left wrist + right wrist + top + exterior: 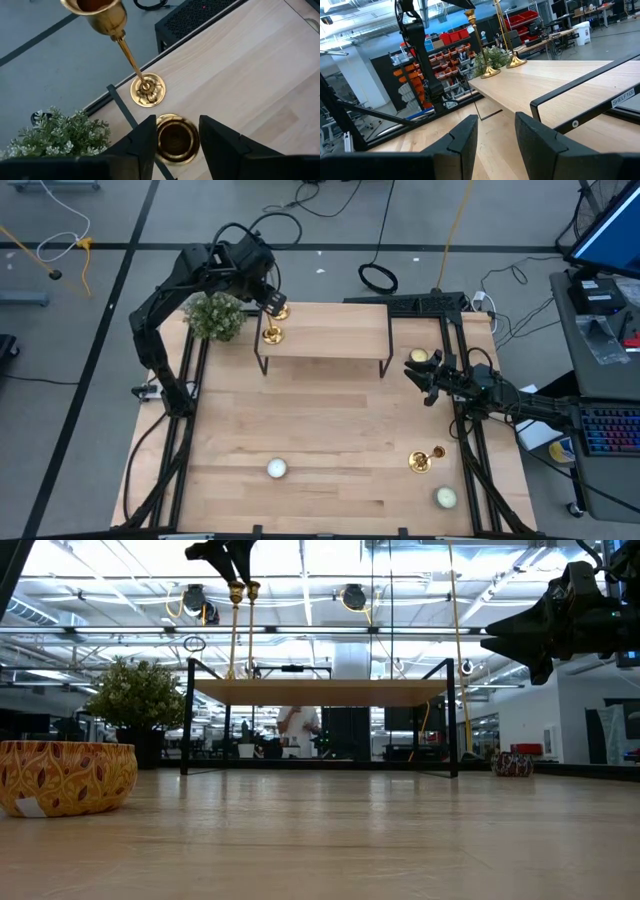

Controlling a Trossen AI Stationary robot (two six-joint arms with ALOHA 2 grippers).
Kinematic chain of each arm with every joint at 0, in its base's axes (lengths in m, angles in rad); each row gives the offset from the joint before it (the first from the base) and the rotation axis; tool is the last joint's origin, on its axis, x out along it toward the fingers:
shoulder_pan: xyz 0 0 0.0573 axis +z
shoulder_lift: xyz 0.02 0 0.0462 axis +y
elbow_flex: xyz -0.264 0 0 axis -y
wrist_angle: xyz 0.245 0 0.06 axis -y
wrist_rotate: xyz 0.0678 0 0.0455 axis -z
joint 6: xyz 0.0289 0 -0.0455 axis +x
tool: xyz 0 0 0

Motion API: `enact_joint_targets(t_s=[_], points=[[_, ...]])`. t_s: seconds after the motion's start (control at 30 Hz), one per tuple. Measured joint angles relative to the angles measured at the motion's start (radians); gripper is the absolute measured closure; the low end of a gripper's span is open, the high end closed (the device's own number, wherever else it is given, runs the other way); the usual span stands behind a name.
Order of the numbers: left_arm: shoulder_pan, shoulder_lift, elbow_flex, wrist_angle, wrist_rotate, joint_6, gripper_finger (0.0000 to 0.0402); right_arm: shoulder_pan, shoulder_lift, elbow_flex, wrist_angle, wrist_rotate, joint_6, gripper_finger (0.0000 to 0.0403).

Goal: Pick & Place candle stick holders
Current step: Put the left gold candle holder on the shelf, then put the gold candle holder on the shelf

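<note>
2 candle stick holders point(272, 334) on shelf point(330, 340), upper left of high view; 3rd point(422, 461) lies lower right | left gripper point(175, 137) jaws part-open, straddling one cup, grip state: can't tell | right gripper point(424, 376) empty, part-open | step: placing; next you back off, then fetch 3rd.

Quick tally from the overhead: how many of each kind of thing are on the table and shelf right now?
Gold candlestick holders: 3, two on the shelf at and, one lying on the table
Round candles: 3, at
Green plant: 1
Total: 7
</note>
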Motion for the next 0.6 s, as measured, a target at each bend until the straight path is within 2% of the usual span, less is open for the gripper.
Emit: enact_joint_targets(t_s=[0.33, 0.6], points=[[0.008, -0.025, -0.001, 0.025, -0.016, 0.005, 0.0257, 0.000, 0.000, 0.000, 0.000, 0.000, 0.000, 0.0277], [-0.022, -0.139, 0.000, 0.099, -0.015, -0.059, 0.0266, 0.000, 0.000, 0.000, 0.000, 0.000, 0.000, 0.0277]])
